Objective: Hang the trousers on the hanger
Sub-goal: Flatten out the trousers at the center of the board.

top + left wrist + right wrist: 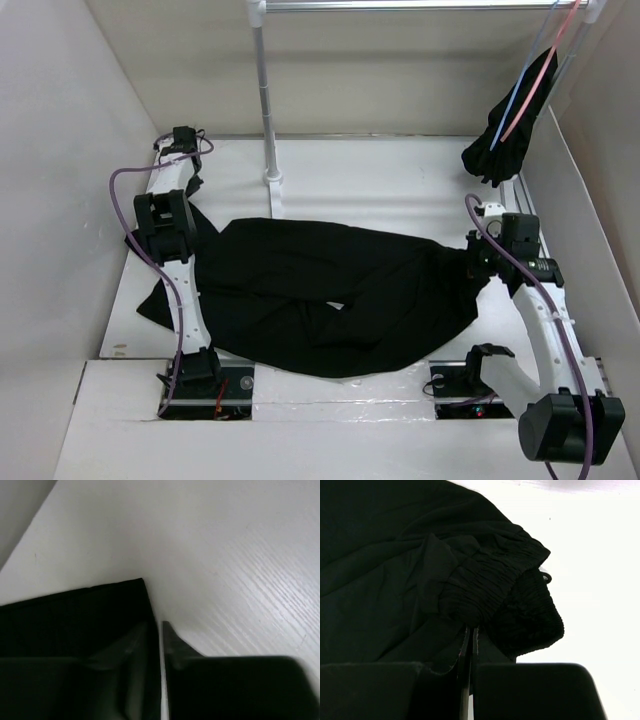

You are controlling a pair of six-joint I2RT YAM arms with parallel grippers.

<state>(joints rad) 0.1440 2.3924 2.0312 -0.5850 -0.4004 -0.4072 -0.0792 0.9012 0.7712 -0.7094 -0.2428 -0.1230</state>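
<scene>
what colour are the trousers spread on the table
The trousers are plain black; the top external view shows it best.

the trousers [330, 290] were plain black with no print, and their gathered waistband [490, 580] was just as dark. the table [400, 180] was white, faintly streaked with pale grain in the left wrist view. the hanger [517, 92] was light blue, the other hanger [540, 70] pink, and the small garment [505, 135] on them black. the arms [186, 300] were white with black joints, their cables [112, 190] purple. the rail [268, 100] was silvery white and the walls [60, 150] off-white.
</scene>
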